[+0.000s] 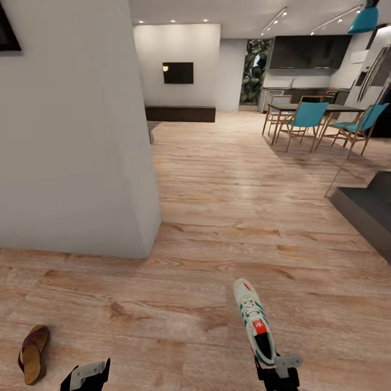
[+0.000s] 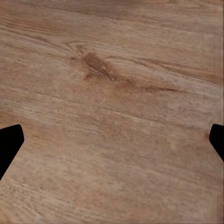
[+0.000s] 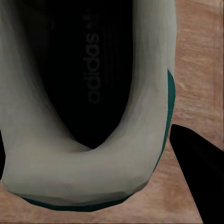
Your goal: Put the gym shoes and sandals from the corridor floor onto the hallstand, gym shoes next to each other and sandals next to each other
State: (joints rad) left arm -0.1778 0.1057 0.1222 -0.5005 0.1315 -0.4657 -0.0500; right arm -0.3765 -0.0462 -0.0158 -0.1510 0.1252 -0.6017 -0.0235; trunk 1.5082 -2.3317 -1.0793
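One white gym shoe (image 1: 253,319) with green stripes and a red tongue mark sticks forward from my right gripper (image 1: 277,368), held at its heel above the corridor floor (image 1: 228,217). In the right wrist view the heel rim and dark inside of the gym shoe (image 3: 70,172) sit between the fingers (image 3: 198,172) of that gripper (image 3: 88,140). A single brown sandal (image 1: 33,353) lies on the floor at the near left, just left of my left gripper (image 1: 87,374). That gripper (image 2: 114,135) is open over bare planks. The hallstand is out of view.
A white wall corner (image 1: 81,136) juts out at the left. A dark grey low platform (image 1: 364,209) stands at the right. Far back are a dining table with teal chairs (image 1: 307,117) and a dark low bench (image 1: 180,113). Open wood floor lies ahead.
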